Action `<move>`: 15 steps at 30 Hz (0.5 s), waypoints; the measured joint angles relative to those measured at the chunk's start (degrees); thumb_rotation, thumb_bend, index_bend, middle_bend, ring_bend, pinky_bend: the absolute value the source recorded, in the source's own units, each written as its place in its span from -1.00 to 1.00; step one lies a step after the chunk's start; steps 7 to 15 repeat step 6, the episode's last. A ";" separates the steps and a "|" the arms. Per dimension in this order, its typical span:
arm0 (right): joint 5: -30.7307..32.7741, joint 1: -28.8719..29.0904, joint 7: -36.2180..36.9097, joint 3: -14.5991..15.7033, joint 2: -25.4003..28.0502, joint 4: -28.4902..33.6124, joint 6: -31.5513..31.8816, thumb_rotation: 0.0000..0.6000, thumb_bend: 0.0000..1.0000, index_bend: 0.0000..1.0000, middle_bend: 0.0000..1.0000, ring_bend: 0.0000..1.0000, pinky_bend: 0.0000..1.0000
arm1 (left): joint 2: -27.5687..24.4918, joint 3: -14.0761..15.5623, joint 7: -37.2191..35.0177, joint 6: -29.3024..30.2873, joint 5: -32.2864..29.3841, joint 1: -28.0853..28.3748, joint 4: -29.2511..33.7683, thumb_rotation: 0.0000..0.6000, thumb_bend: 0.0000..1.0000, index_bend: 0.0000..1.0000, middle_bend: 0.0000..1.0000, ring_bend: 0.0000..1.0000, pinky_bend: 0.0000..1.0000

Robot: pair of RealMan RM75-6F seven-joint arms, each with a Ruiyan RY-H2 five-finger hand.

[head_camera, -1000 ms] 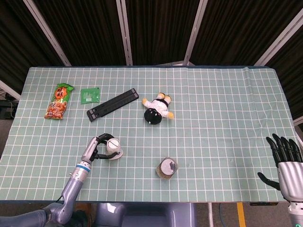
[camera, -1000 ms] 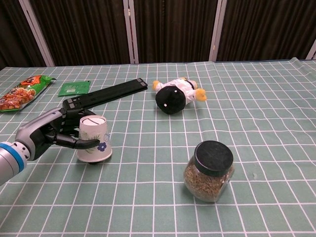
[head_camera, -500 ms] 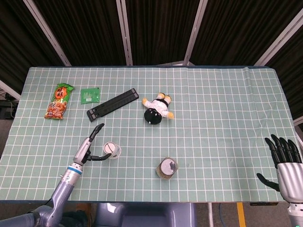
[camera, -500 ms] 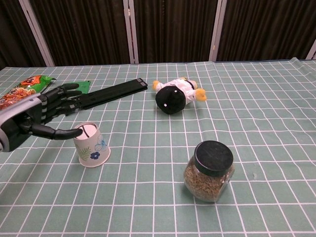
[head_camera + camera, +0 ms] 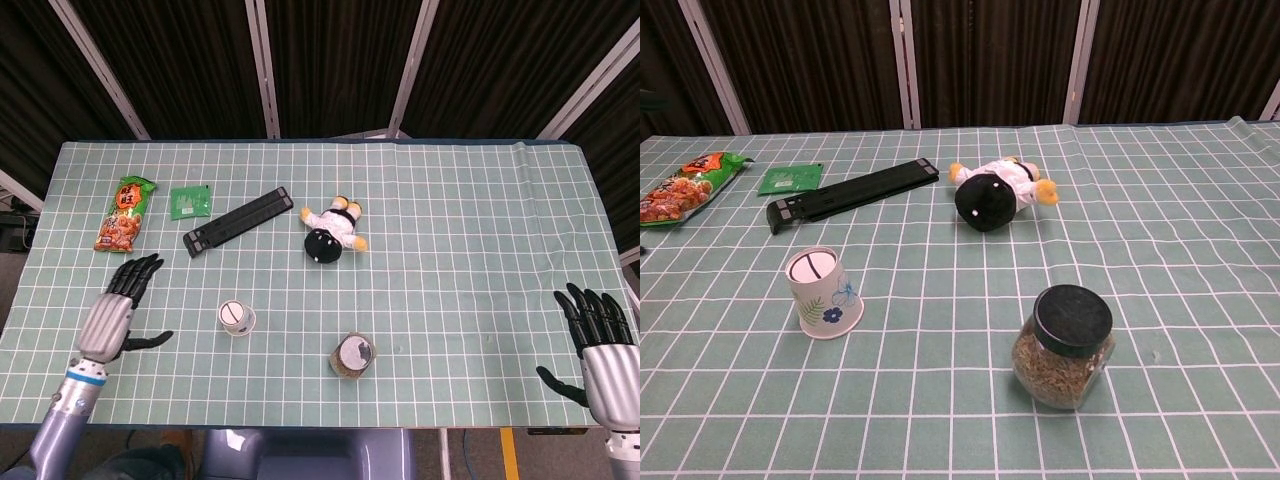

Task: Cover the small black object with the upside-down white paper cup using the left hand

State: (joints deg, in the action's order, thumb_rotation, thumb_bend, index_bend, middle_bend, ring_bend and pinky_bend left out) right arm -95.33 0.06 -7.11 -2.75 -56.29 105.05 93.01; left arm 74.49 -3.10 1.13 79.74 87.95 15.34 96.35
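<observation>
- We find the cup (image 5: 824,294) upside-down on the mat, near left, standing alone; no black object shows beside it.
- Left hand (image 5: 116,313) sits well left of it, fingers spread, empty.
- Right hand (image 5: 601,338) likewise splayed, far right.
- We judge the cup light and crushable, best held gently around its wall.

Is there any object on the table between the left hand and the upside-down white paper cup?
Nothing visible stands between them. In the head view the left hand is open, left of the white paper cup, with only bare table cloth between. The black bar lies further back.
</observation>
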 measured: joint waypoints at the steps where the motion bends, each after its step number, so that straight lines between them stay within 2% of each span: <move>1: -0.10 -0.01 0.07 0.01 0.04 -0.01 0.05 1.00 -1.00 -1.00 -1.00 -1.00 -1.00 | -2.70 0.67 4.01 1.80 0.04 -1.59 2.41 1.00 -0.89 -1.00 -1.00 -1.00 -1.00; 6: -0.42 -0.07 0.29 0.11 0.15 -0.14 0.24 1.00 -1.00 -1.00 -1.00 -1.00 -1.00 | -10.96 3.65 11.88 8.66 0.18 -8.22 8.40 1.00 -0.89 -1.00 -1.00 -1.00 -1.00; 15: -0.42 -0.07 0.29 0.11 0.15 -0.14 0.24 1.00 -1.00 -1.00 -1.00 -1.00 -1.00 | -10.96 3.65 11.88 8.66 0.18 -8.22 8.40 1.00 -0.89 -1.00 -1.00 -1.00 -1.00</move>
